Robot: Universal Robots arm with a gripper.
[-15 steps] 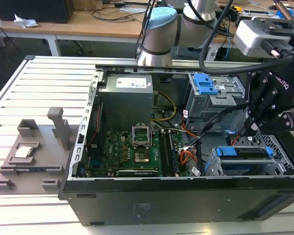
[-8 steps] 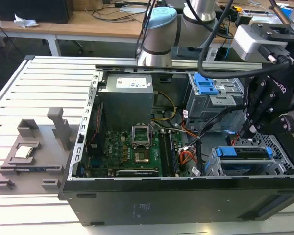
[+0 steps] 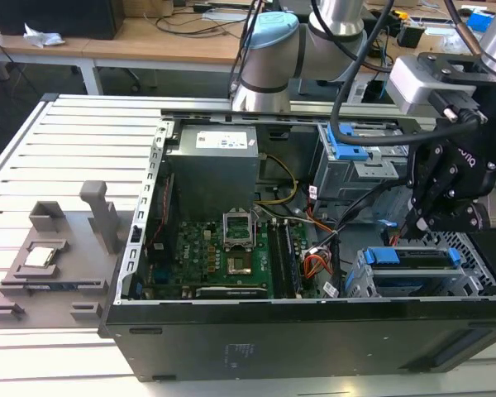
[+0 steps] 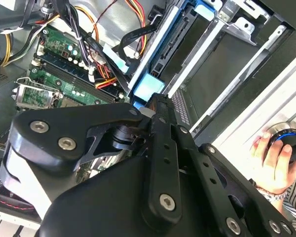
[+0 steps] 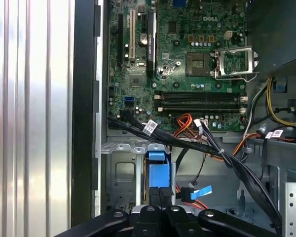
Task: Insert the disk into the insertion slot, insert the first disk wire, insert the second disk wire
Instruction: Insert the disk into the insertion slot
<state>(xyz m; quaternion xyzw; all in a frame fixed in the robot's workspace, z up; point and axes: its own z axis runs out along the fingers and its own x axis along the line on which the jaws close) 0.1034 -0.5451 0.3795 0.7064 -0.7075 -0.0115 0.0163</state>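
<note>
The disk [image 3: 415, 258], framed by its blue carrier, lies inside the insertion slot [image 3: 471, 285], a grey perforated cage at the exterior view's right end of the open computer case. My gripper [image 3: 415, 225] hangs just above the cage's inner end. In the first wrist view its two black fingers [image 5: 154, 197] stand side by side, shut, with their tips at the carrier's blue end tab [image 5: 157, 163]. The second wrist view shows the same tab [image 4: 148, 89] just past the fingertip. A loose blue flat connector [image 5: 201, 192] on a red cable lies beside the fingers. Black wires [image 5: 187, 143] run beside the cage.
A taller grey cage with a blue latch [image 3: 347, 145] stands behind the gripper. The motherboard [image 3: 231, 256] and power supply [image 3: 211, 169] fill the case's left half. A grey fixture [image 3: 50, 256] sits on the slatted table. A person's hand [image 4: 274, 163] rests on a knob outside the case.
</note>
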